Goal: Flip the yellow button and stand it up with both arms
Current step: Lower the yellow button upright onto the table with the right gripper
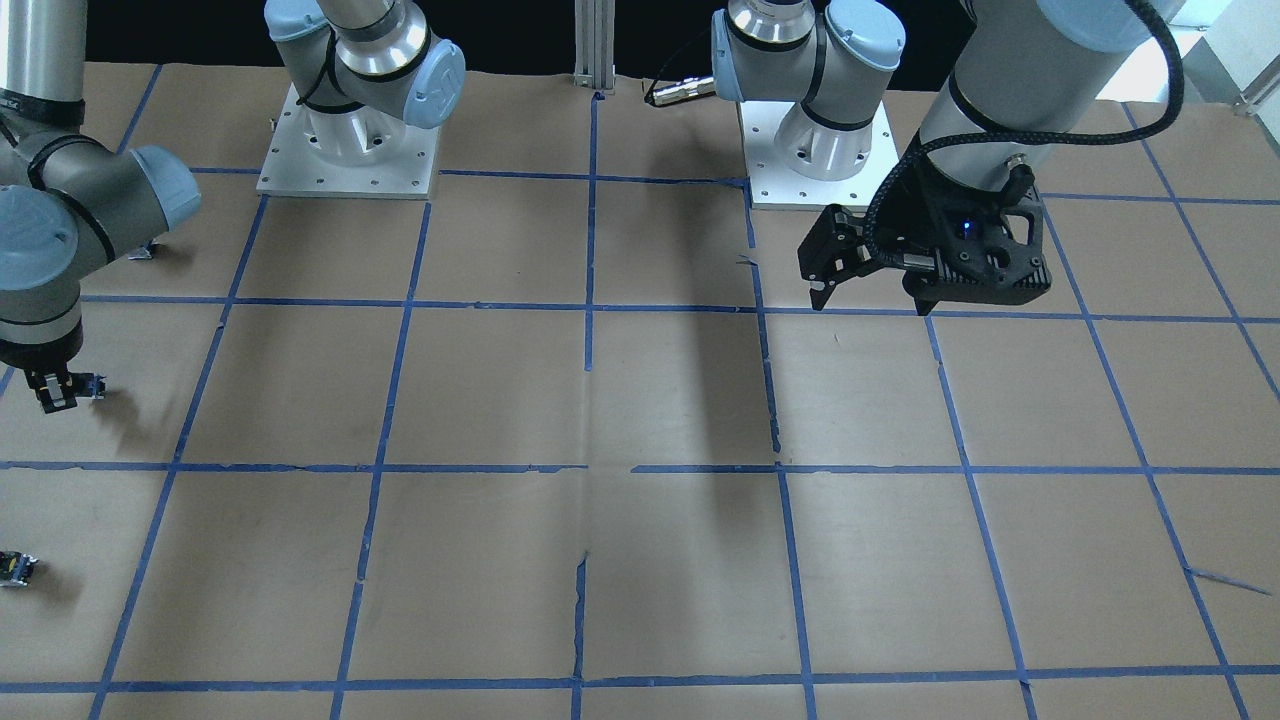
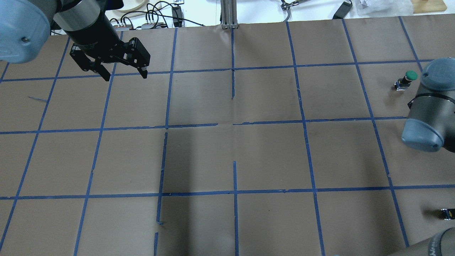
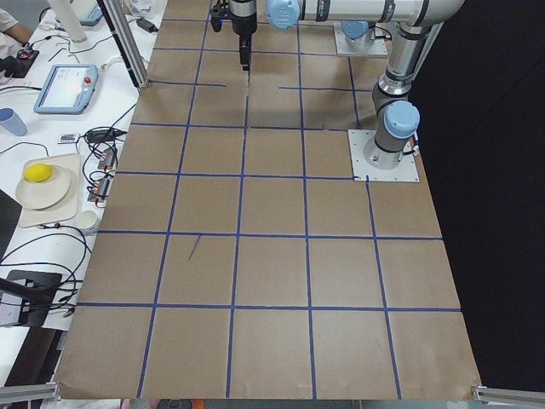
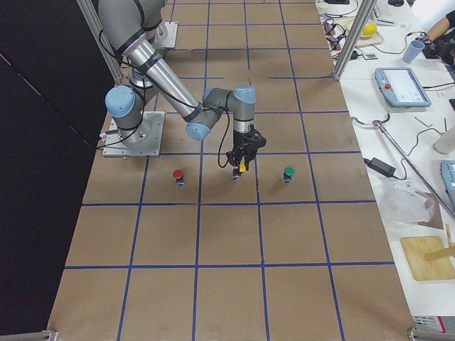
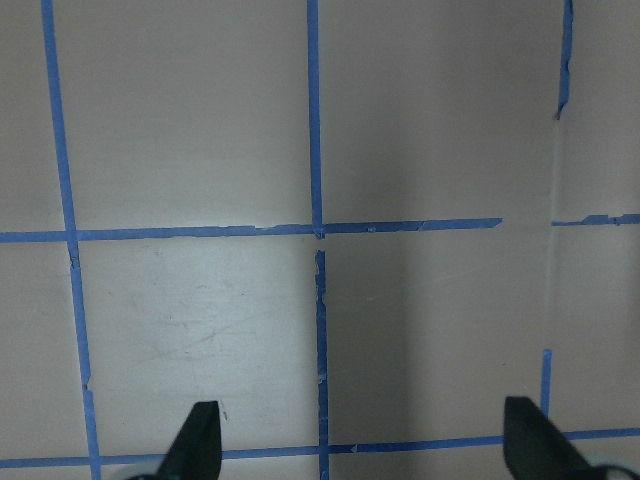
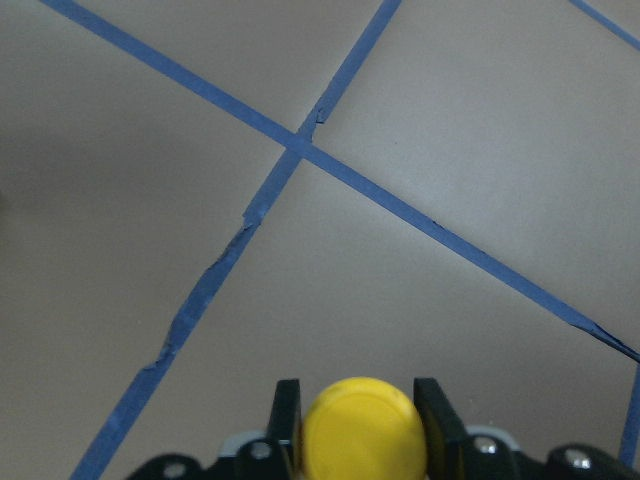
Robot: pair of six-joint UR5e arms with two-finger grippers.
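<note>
The small push-button with a round yellow cap (image 6: 361, 430) sits pinched between the two black fingers (image 6: 287, 408) of the right arm's black two-finger gripper (image 4: 240, 160), its cap facing the wrist camera; its body shows beside the fingertips, but whether it touches the paper cannot be told. In the view from the robot's right this gripper hangs low over the brown paper-covered table (image 4: 227, 234) with its blue tape grid, between a red-capped button (image 4: 178, 175) nearer the robot's base and a green-capped button (image 4: 288, 172) farther out, both standing apart from it. A small black part (image 2: 447, 213) lies by itself near the overhead view's lower right edge. The left arm's black gripper (image 2: 125, 74) hovers above the table, well apart from all of these, on the table's far left; its fingers (image 5: 200, 440) are spread wide with nothing but bare paper and tape between them. On the white side bench a cream round plate (image 3: 53, 194) holds a rounded yellow object (image 3: 37, 174), and a light-blue cup (image 3: 8, 121) stands farther along
</note>
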